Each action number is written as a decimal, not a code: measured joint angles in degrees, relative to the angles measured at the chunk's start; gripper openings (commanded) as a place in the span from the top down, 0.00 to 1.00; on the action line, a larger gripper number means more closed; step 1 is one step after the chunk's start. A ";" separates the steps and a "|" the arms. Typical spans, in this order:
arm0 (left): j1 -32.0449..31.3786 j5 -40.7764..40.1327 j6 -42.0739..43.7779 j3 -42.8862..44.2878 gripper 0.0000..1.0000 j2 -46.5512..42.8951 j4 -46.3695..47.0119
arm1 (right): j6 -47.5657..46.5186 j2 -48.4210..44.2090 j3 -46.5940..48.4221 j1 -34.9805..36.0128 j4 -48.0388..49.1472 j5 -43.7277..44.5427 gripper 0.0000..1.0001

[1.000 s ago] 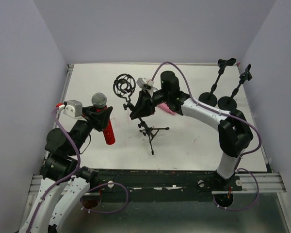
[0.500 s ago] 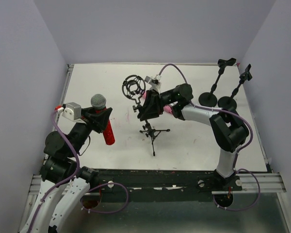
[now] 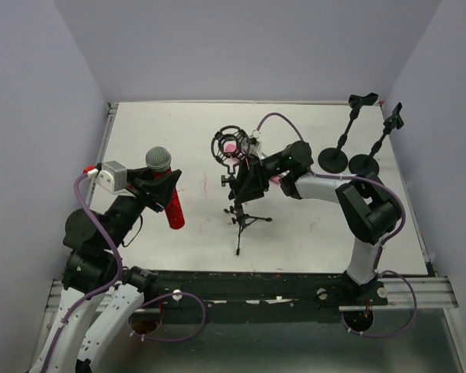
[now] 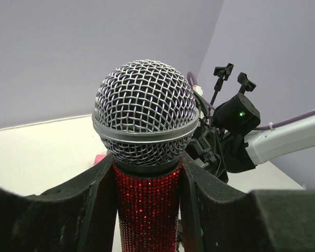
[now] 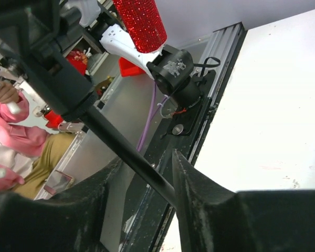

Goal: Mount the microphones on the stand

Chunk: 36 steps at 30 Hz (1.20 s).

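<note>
The glittery red microphone [image 3: 173, 208] with its silver mesh head [image 4: 145, 110] stands upright in my left gripper [image 4: 147, 173], whose fingers are shut on the red body, above the table's left side. The black tripod stand [image 3: 245, 220] stands mid-table, its ring-shaped shock mount [image 3: 230, 145] on top. My right gripper [image 3: 245, 180] is at the stand's pole [image 5: 126, 152]. Its jaws are parted, the pole lies between them and rests against one finger [image 5: 199, 194]. A pink microphone [image 3: 275, 180] lies on the table, mostly hidden behind the right arm.
Two straight stands with round bases [image 3: 332, 159] [image 3: 365, 165] and top clips [image 3: 363, 99] [image 3: 394, 116] stand at the back right. White walls enclose the table. The black rail [image 3: 256, 284] with the arm bases runs along the near edge.
The right gripper has carried the tripod stand to the right and set it more upright, then parted its jaws around the pole. The left gripper still holds the red microphone, barely moved.
</note>
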 measured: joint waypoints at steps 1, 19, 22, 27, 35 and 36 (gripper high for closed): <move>0.00 0.26 -0.02 0.00 1.00 0.02 0.02 | -0.17 -0.20 -0.31 -0.15 0.00 -0.24 0.49; -0.02 6.69 -1.38 9.68 1.00 7.32 1.31 | -2.27 -2.89 -7.54 -5.31 -0.02 -0.85 0.06; -0.02 8.20 -1.68 12.15 1.00 9.84 1.90 | -2.23 -2.89 -8.46 -6.08 -0.02 -0.87 0.00; -0.02 10.25 -1.88 15.76 1.00 13.33 2.69 | -0.63 -1.92 -8.22 -9.25 0.11 -1.01 0.00; -0.02 11.19 -1.51 16.90 1.00 13.35 2.89 | 6.34 4.74 -2.16 -19.32 -0.07 -1.03 0.00; -0.02 11.30 -1.40 16.90 1.00 13.20 2.86 | 7.74 5.33 -0.48 -19.74 -0.07 -1.07 0.01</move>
